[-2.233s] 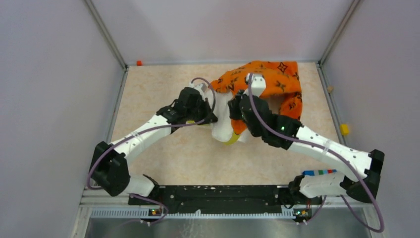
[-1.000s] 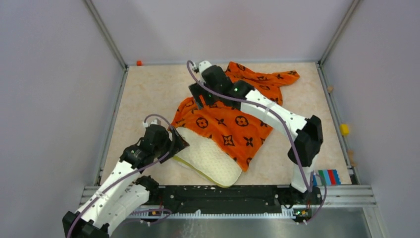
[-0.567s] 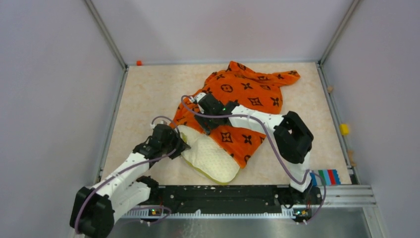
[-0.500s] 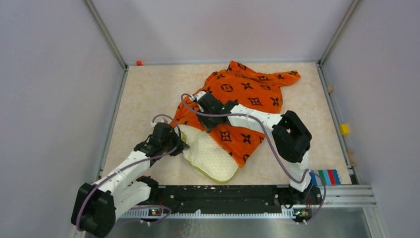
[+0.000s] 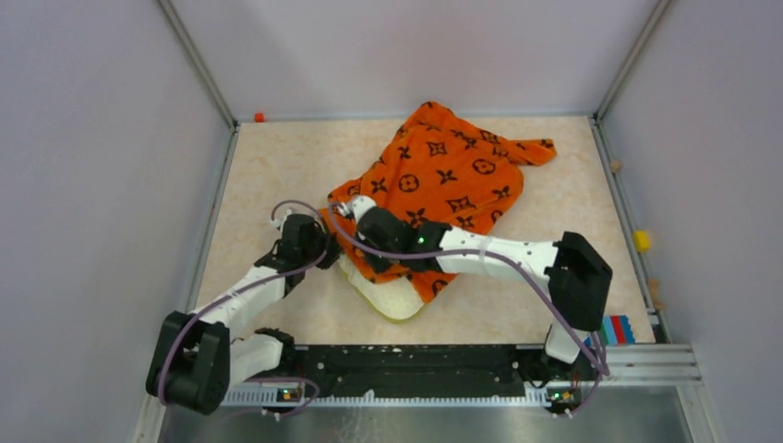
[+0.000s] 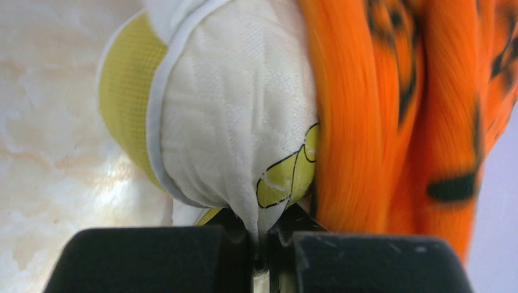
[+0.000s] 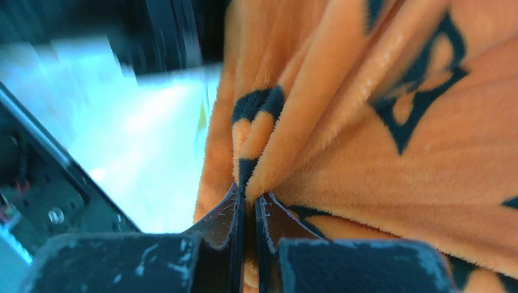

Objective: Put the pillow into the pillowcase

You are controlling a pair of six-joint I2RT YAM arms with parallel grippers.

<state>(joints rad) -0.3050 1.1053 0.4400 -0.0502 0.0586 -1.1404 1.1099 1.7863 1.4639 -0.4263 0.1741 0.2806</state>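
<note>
Both tools snap closed now, where a second ago they stood wide. The left tool slides a touch farther from the near edge and pinches a corner of the pillow. The right tool sweeps from the far side down to the near-left hem of the pillowcase and bites on a fold of it. The orange cloth now rides much further over the pillow. The broad white slab that stuck out near-right shrinks to a small near tip. The right elbow swings out to the right and nearer.
</note>
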